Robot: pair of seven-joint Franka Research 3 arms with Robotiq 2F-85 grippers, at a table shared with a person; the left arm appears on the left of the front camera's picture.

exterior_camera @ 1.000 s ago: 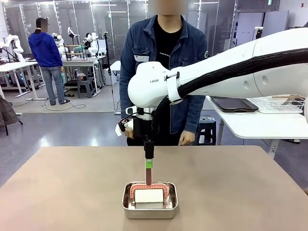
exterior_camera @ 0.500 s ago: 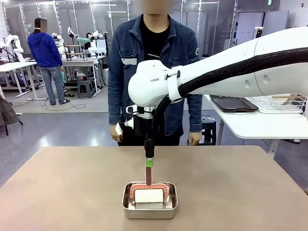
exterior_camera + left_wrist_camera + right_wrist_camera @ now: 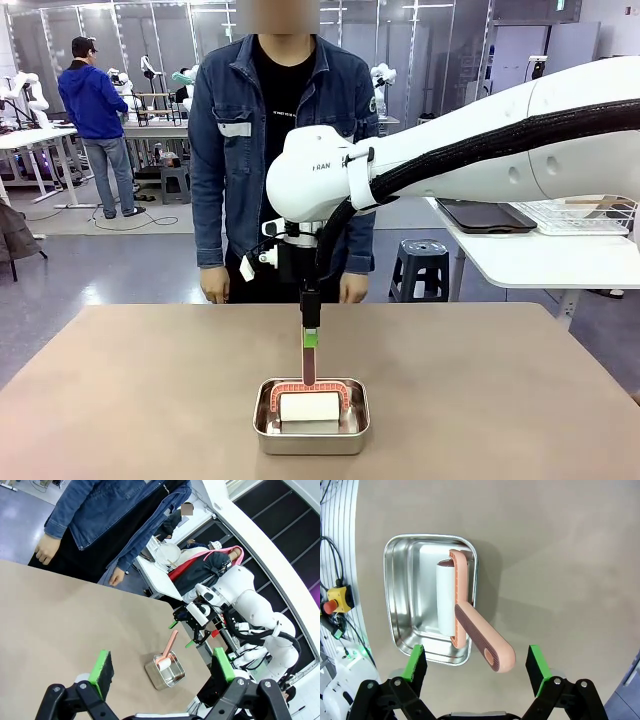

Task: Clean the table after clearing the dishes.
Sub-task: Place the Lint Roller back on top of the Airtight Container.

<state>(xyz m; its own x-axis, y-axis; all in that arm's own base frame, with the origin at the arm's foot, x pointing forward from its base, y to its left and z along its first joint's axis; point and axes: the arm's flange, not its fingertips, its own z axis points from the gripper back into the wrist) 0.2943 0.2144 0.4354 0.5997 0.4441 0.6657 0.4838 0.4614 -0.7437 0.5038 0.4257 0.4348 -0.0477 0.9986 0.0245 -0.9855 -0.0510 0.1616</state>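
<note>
The table [image 3: 120, 400] has a plain beige-brown top. At its near middle a small steel pan [image 3: 262, 425] holds a lint roller [image 3: 309, 406] with a white roll and a pink handle sticking upward. My right gripper [image 3: 310, 318] hangs just above the handle tip, pointing down. Its wrist view shows the right gripper [image 3: 476, 666] open, green pads [image 3: 415, 664] on either side of the handle [image 3: 480, 635] and clear of it. My left gripper [image 3: 161, 670] is open and empty, high over the table. A dark tray [image 3: 487, 216] lies on the white side table; the plates are hard to make out.
A person in a denim jacket [image 3: 280, 110] stands at the far edge, hands down by the sides. To the right stands a white side table [image 3: 540, 260] with a wire rack [image 3: 575, 215]. A dark stool [image 3: 420, 265] stands behind the table.
The person has stepped toward picture left along the far edge. Both arms and the roller in the pan have stayed where they were.
</note>
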